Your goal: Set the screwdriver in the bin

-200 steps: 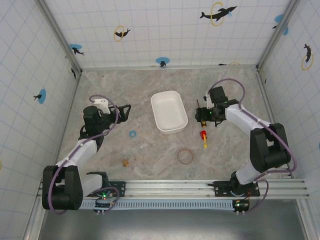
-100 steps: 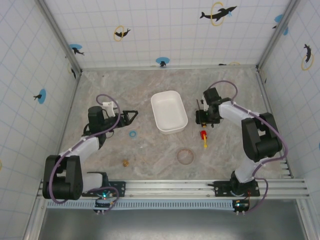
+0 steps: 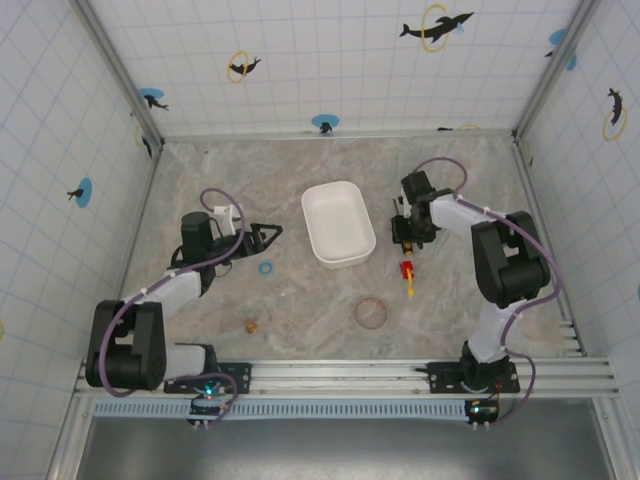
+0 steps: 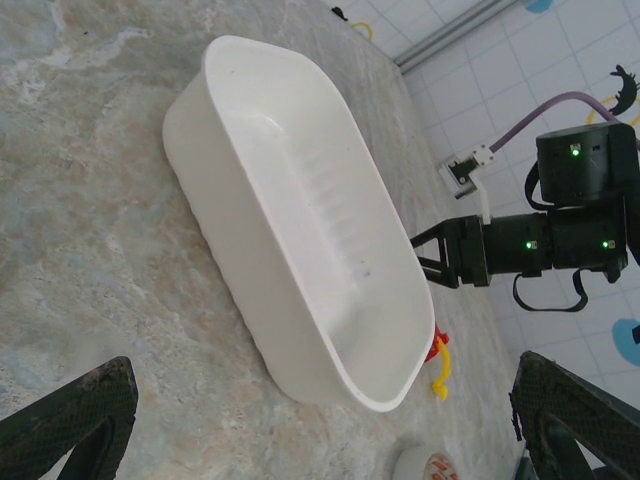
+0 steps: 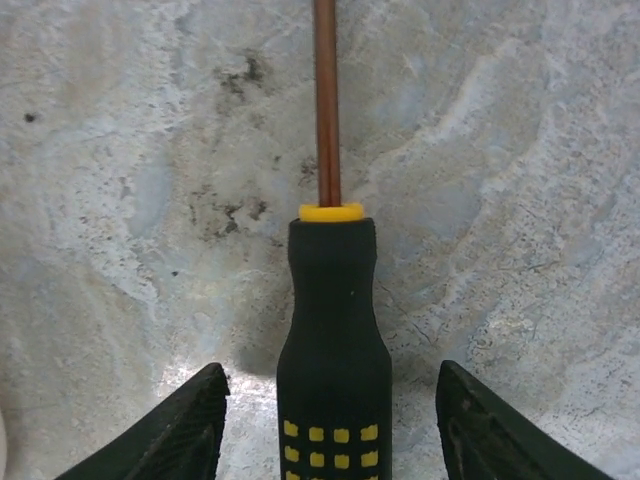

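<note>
Slim screwdriver (image 5: 335, 340) with yellow-and-black handle lies flat on the marbled grey table (image 3: 300, 310), midway between near and far edges, right of the white rectangular plastic bin (image 3: 338, 222). Right gripper (image 5: 335, 425) straddles the handle, spread and untouching. Left gripper (image 3: 268, 234) is spread and empty.

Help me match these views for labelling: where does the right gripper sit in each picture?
Top external: the right gripper is right of centre, beside the bin, over the screwdriver.
Left wrist: middle right, past the bin's long side.
Right wrist: its fingers sit in the bottom corners, open on either side of the screwdriver handle.
Shared landmark: the bin links top and left wrist; the screwdriver links top and right wrist.
</note>
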### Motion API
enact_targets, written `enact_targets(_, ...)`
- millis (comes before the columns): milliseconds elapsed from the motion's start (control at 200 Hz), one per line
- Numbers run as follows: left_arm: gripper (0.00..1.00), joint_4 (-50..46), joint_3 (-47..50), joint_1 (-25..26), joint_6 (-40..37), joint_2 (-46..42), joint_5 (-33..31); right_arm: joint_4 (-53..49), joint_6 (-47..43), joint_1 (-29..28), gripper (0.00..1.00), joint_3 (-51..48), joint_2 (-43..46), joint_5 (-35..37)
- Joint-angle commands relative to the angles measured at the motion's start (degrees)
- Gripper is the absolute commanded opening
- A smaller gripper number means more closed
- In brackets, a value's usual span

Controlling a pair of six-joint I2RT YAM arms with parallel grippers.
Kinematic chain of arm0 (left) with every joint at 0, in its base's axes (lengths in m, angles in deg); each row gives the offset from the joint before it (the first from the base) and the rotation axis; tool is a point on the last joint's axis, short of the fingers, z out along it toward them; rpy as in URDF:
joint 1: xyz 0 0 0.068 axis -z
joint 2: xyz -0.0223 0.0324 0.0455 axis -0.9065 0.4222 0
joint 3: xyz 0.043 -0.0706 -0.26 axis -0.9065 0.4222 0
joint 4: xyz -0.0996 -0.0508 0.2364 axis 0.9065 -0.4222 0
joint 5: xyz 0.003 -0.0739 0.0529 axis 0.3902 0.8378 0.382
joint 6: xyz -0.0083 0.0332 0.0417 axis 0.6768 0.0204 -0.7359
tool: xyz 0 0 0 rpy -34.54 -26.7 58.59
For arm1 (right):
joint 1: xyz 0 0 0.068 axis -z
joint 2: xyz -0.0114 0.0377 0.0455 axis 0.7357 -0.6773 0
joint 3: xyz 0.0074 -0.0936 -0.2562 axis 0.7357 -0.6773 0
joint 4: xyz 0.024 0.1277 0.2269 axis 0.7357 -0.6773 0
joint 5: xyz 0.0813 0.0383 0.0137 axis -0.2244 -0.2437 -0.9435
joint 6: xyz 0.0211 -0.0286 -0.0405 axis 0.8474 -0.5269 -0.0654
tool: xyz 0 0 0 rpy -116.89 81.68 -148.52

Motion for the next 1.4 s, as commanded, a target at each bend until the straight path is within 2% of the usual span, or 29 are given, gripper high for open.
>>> enact_targets(0,0.98,0.0,-1.91,0.43,0.23,0.66,1.45,-1.59,-0.12,-0.07,0.51,3.05,-1.36,0.59)
enact_targets(280,0.98,-0.37,-2.08,0.9,-0.13,1.18,1.68,-2.12,-0.12,0.03,0.21,2.76,-1.86,-0.19)
enact_targets(445,0.98,-0.52,-2.45,1.05,-0.21,1.23,1.86,-1.1,0.99,1.48,0.04,1.99,0.19,-3.74)
enact_targets(511,0.98,-0.5,-2.54,0.94,-0.23,1.18,1.92,-0.23,1.9,2.54,0.0,1.73,2.18,-5.56)
enact_targets(661,0.98,-0.96,-2.93,1.13,-0.38,1.11,1.99,2.51,4.45,4.48,0.0,2.29,9.04,-9.19)
enact_targets(776,0.98,-1.49,-3.18,1.12,-0.72,0.93,1.82,5.63,6.26,4.0,0.0,3.95,15.01,-9.27)
enact_targets(876,0.98,-2.19,-3.67,1.16,-1.14,0.67,1.71,10.8,5.23,0.71,0.0,4.47,20.15,-7.65)
enact_targets(1006,0.98,-2.94,-4.39,1.12,-1.56,0.5,1.55,18.05,-1.3,-6.21,0.0,2.97,24.62,-3.22)
enact_targets(1151,0.98,-3.53,-4.93,1.13,-2.0,0.32,1.5,22.81,-4.45,-10.57,0.0,2.09,24.21,-4.67)
enact_targets(1391,0.98,-4.23,-4.91,1.1,-2.62,-0.16,1.02,17.82,-5.3,-14.66,0.0,3.96,16.76,-4.38)
